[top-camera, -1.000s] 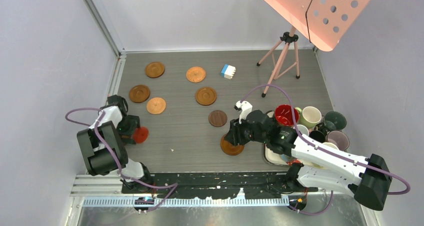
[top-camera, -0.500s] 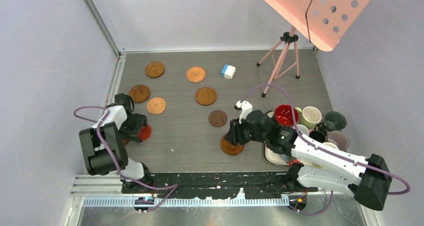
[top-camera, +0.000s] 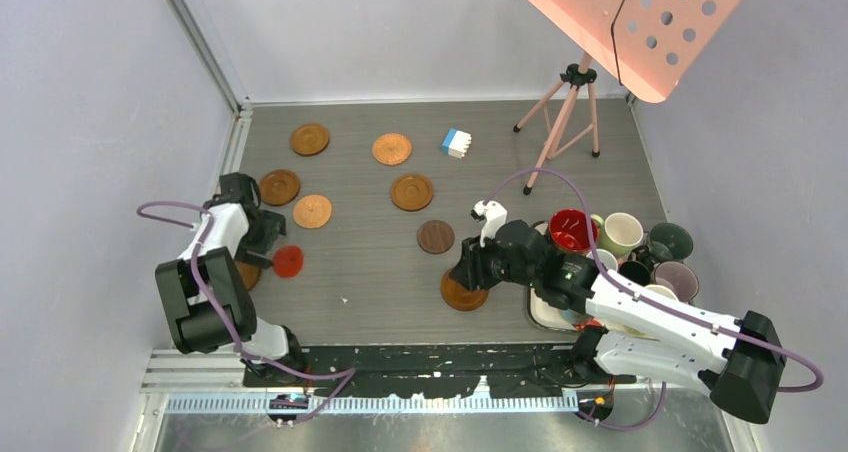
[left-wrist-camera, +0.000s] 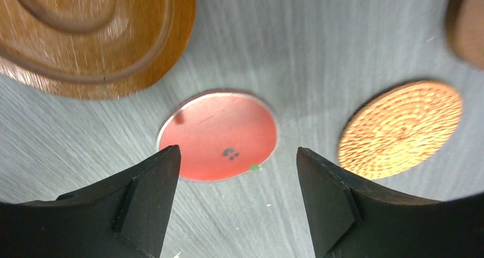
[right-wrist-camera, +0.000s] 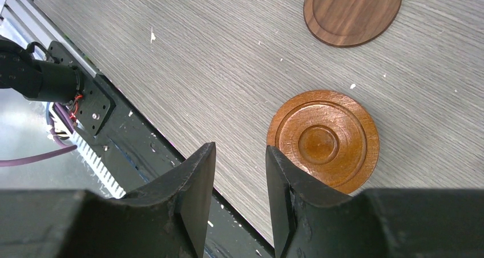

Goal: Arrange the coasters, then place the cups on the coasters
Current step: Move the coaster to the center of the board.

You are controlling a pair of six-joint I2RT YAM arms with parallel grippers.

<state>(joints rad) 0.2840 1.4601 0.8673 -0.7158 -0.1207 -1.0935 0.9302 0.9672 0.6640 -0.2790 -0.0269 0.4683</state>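
Note:
A red coaster [left-wrist-camera: 218, 135] lies flat on the table [top-camera: 360, 272], free of my left gripper [left-wrist-camera: 237, 172], which hovers open just behind it. In the left wrist view a rimmed wooden coaster [left-wrist-camera: 85, 35] sits beside the red one, with a woven orange coaster [left-wrist-camera: 399, 129] to the right. My right gripper [right-wrist-camera: 240, 166] is open with nothing between its fingers, next to a ringed brown coaster [right-wrist-camera: 323, 141]. A dark coaster [right-wrist-camera: 353, 9] lies beyond that. Several more coasters [top-camera: 392, 149] are spread over the far table. The cups [top-camera: 572, 229] cluster at the right on a white tray [top-camera: 543, 317].
A blue-and-white block [top-camera: 456, 143] sits at the back. A pink tripod [top-camera: 560, 122] stands at the back right under a perforated pink board [top-camera: 640, 22]. A metal rail [top-camera: 232, 142] runs along the left edge, and the black base rail [top-camera: 420, 357] lines the near edge.
My left gripper has drawn back toward the far side, away from the red coaster, which stays flat on the table. The right arm has not moved.

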